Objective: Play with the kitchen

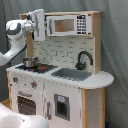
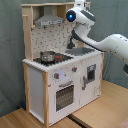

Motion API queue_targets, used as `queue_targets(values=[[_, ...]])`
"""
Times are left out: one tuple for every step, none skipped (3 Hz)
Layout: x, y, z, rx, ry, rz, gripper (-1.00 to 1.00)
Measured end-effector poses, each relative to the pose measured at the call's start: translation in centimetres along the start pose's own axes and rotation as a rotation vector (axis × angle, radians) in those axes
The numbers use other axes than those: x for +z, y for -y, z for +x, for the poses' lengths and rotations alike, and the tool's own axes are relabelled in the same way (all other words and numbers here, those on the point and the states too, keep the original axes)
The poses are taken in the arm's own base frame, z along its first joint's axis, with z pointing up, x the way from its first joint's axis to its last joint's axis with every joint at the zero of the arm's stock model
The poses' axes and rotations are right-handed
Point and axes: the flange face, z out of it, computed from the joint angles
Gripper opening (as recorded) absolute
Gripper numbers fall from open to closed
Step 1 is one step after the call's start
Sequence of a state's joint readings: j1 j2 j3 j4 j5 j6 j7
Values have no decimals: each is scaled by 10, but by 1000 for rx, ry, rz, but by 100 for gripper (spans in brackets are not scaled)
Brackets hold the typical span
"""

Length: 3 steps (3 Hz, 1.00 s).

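Robot arm raised at the toy kitchen's microwave

The kitchen (image 1: 57,75) stands on a wooden floor (image 2: 95,112); the gripper (image 1: 38,25) hovers high up at the microwave (whether its fingers are parted, I cannot tell).

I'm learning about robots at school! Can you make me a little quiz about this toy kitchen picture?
1. True or false: the small pot sits on the stovetop.
2. What stands right behind the sink in the first exterior view: A) a kettle, B) the black faucet, C) a plate?
3. Fill in: the robot's arm is held up near the kitchen's ____.

Key: 1 true; 2 B; 3 top.
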<state>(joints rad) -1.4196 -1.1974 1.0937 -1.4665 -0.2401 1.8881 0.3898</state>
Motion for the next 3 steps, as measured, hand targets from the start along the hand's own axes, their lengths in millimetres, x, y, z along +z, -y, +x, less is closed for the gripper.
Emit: queue_targets(values=[[5,-16,-12,-2,8,7,-100],[14,-23,-22,-14,-4,17,-100],[21,-32,-31,-22,-31,31,-100]])
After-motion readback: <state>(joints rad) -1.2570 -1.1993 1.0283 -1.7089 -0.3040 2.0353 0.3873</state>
